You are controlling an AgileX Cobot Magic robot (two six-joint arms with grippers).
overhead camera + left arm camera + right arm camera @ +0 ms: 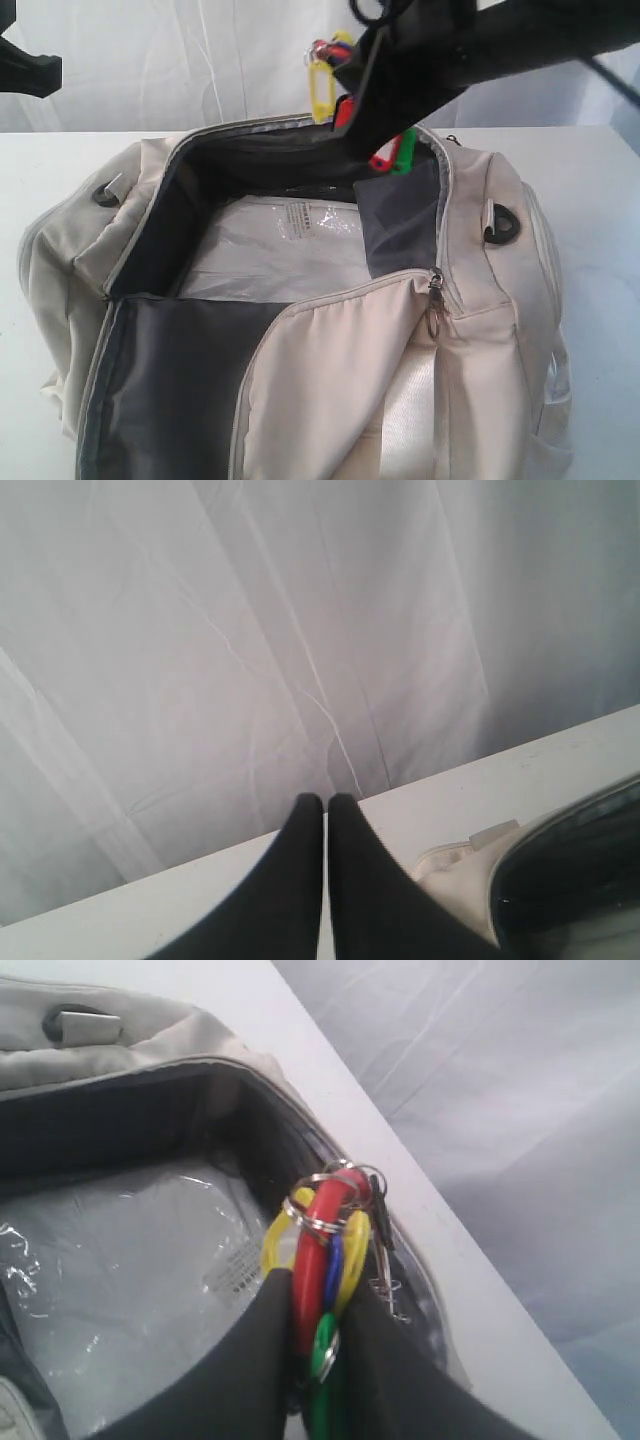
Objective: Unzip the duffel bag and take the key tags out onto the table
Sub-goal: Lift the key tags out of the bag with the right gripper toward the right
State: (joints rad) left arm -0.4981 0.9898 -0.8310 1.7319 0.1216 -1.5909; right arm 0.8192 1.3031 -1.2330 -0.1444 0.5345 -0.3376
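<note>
The cream duffel bag (470, 400) lies unzipped on the white table (600, 190), its dark grey lining and a clear plastic packet showing inside. My right gripper (355, 95) hangs over the bag's far rim, shut on the key tags (322, 85). In the right wrist view the key tags (322, 1245), red, yellow, blue and green on metal rings, are pinched between the fingers of the right gripper (320, 1285) above the open duffel bag (120, 1050). My left gripper (325, 805) is shut and empty, raised at the far left before the curtain, beside a corner of the duffel bag (455, 875).
A white curtain (180, 60) hangs behind the table. A zipper pull (437, 300) with a ring dangles at the bag's near right. A black D-ring (500, 228) sits on the bag's right end, another D-ring (105, 195) on the left end.
</note>
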